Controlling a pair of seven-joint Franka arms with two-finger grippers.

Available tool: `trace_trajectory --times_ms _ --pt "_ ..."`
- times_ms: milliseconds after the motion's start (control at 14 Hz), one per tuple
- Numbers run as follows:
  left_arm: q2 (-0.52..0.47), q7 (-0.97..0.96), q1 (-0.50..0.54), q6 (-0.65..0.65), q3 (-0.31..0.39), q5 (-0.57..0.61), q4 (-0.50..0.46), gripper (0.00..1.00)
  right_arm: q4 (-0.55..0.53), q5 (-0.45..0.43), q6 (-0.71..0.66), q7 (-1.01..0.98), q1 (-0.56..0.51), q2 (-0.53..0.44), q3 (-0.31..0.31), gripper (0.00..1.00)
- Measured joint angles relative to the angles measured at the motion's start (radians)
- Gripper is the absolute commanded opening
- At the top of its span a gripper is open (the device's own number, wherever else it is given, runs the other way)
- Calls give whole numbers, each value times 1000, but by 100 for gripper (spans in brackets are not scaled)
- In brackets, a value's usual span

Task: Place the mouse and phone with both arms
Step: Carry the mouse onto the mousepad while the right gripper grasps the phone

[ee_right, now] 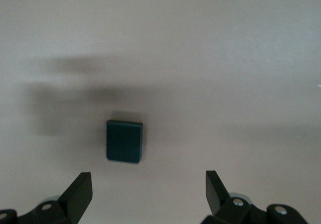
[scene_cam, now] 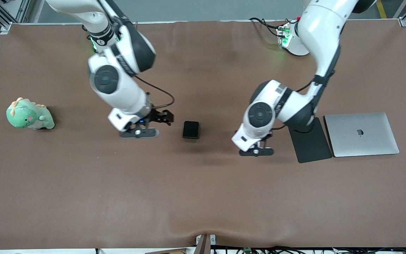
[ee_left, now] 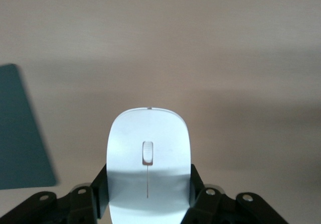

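From the front, the phone (scene_cam: 191,129) lies flat on the brown table (scene_cam: 203,197) between the 2 arms. The left gripper (scene_cam: 256,151) hangs beside the black pad (scene_cam: 310,141), which sits next to a laptop (scene_cam: 361,134); the mouse seems hidden under the wrist here.

In the left wrist view, that gripper is clamped on the white mouse (ee_left: 149,163).

In the right wrist view, the right gripper (ee_right: 149,191) is spread wide, with the phone (ee_right: 124,141) on the table below it.

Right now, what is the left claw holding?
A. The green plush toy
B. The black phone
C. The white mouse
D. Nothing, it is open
C: the left wrist view shows the left claw shut on the sides of the white mouse, up in the air beside the mouse pad, while the phone lies on the table under the open right claw.
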Motion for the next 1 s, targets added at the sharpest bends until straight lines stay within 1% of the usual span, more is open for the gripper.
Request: trace_trajectory --times_ms 71,214,357,500,714,857,1000 --pt "-27 47 43 -1 1 1 -33 37 -4 -53 53 42 28 36 -1 100" --pt "-72 143 140 -1 2 1 -96 37 -2 -131 146 125 72 118 -2 100" --pt "-100 209 230 23 3 2 -158 37 12 -204 194 219 110 201 -3 100" --pt "-113 266 306 116 3 3 -238 39 32 -227 215 308 140 260 -4 100" --pt "-114 312 403 317 4 16 -387 41 45 -239 242 392 179 297 -5 100" --pt "-113 313 443 449 3 43 -485 42 46 -260 243 413 203 311 -6 100" --pt "-111 313 464 504 3 60 -534 46 47 -287 243 431 212 321 -8 100"
